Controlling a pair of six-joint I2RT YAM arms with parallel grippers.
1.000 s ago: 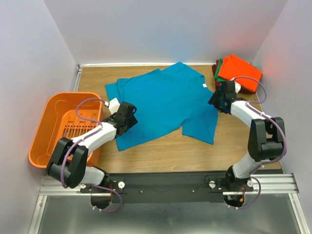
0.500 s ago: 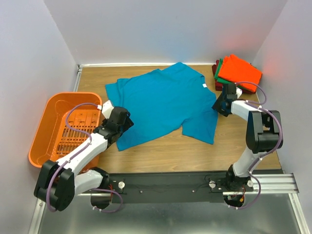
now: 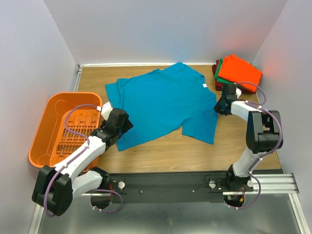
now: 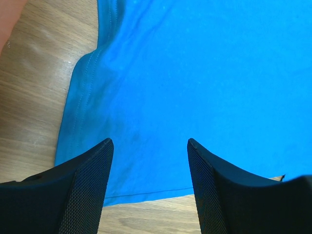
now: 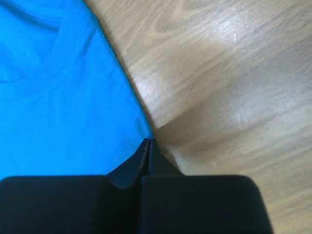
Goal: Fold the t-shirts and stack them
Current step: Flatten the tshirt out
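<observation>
A teal-blue t-shirt (image 3: 165,105) lies spread flat on the wooden table, its small white neck label (image 3: 204,86) toward the right. My right gripper (image 3: 218,108) is shut at the shirt's right edge; in the right wrist view the closed jaws (image 5: 148,142) pinch the hem of the blue cloth (image 5: 63,112). My left gripper (image 3: 125,126) hangs open over the shirt's lower left corner, and the blue cloth (image 4: 195,73) with its hem shows between the two black fingers (image 4: 148,141). Folded t-shirts are stacked at the back right: orange (image 3: 239,72) on top, green (image 3: 220,73) and dark red (image 3: 248,90) edges beneath.
An orange plastic slotted basket (image 3: 48,112) stands at the left edge of the table, beside my left arm. White walls close in the table at the back and on both sides. Bare wood (image 3: 161,148) runs along the near edge, in front of the shirt.
The right gripper has dropped onto the shirt's right edge and closed there. The left arm has risen a little, with its gripper still open over the lower left corner.
</observation>
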